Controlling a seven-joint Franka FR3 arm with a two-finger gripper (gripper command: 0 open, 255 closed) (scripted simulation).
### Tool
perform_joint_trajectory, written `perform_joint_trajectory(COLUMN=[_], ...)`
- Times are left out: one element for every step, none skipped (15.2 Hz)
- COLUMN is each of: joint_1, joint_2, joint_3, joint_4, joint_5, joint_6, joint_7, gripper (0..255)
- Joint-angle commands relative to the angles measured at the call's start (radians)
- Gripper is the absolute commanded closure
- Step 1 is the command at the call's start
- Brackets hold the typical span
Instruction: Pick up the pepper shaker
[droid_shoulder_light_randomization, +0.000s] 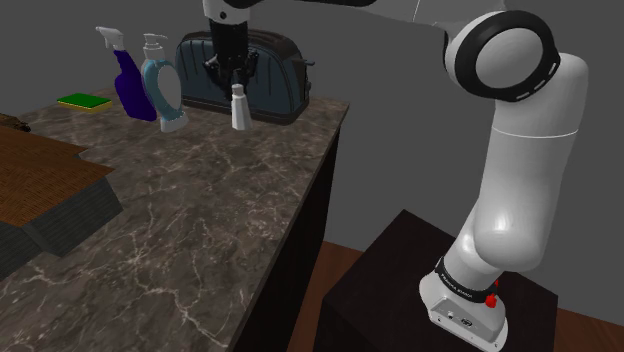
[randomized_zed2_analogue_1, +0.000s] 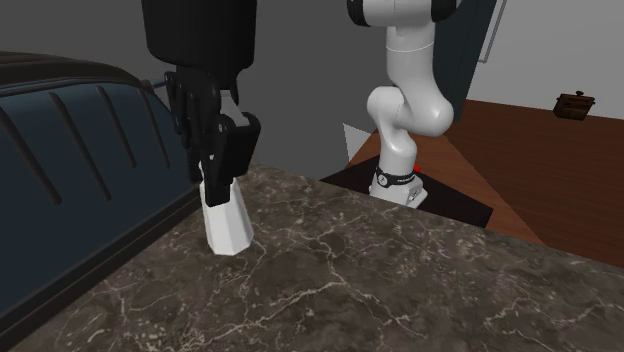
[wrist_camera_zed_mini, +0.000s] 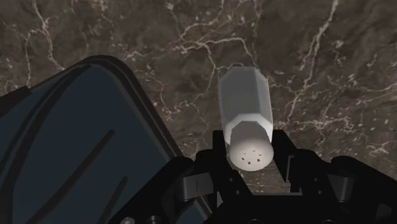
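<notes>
We saw the all-black two-finger claw (randomized_zed2_analogue_1: 222, 170) pointing straight down, its fingers (wrist_camera_zed_mini: 219, 156) standing apart on either side of the cap of a small white faceted pepper shaker (randomized_zed2_analogue_1: 226, 218). Slim gaps seemed to remain at the cap, so we judged that the claw had not clamped on it.

The pepper shaker stood upright on the dark marble desk (droid_shoulder_light_randomization: 200, 220), which was threaded with pale veins. Its long axis was vertical and in line with the claw, and it lay directly beneath the claw, narrow top uppermost. In the wrist view we looked down on its round cap, dotted with small holes. We judged that the coming move turned on this: the fingers had to close squarely on the top, then rise straight up, or the pepper shaker could tip.

Just beside the pepper shaker sat a broad dark blue-grey toaster (droid_shoulder_light_randomization: 270, 75). Along the desk's back edge, towards the shoulder view's left, stood a teal-and-white pump bottle (droid_shoulder_light_randomization: 165, 95), a deep blue spray bottle (droid_shoulder_light_randomization: 128, 85) and a flat green sponge (droid_shoulder_light_randomization: 84, 100).

We found no brand or label on the pepper shaker. The lettering on the dark band at the base of the white arm (droid_shoulder_light_randomization: 520, 180) was too small to read.
</notes>
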Motion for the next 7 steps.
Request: perform_joint_trajectory(joint_1=[0.005, 0.008, 0.011, 0.015, 0.019, 0.02, 0.02], joint_2=[0.011, 0.018, 0.025, 0.033, 0.042, 0.043, 0.043], joint_3=[0.001, 0.001, 0.001, 0.001, 0.001, 0.001, 0.001], joint_4=[0.043, 0.066, 0.091, 0.116, 0.143, 0.147, 0.147], joint_5=[-0.004, -0.006, -0.008, -0.011, -0.014, -0.014, -0.014], joint_6=[-0.032, -0.049, -0.067, -0.084, -0.103, -0.106, -0.106], joint_7=[-0.002, -0.004, -0.005, -0.007, -0.008, -0.008, -0.008], gripper=[255, 255, 255, 255, 255, 255, 255])
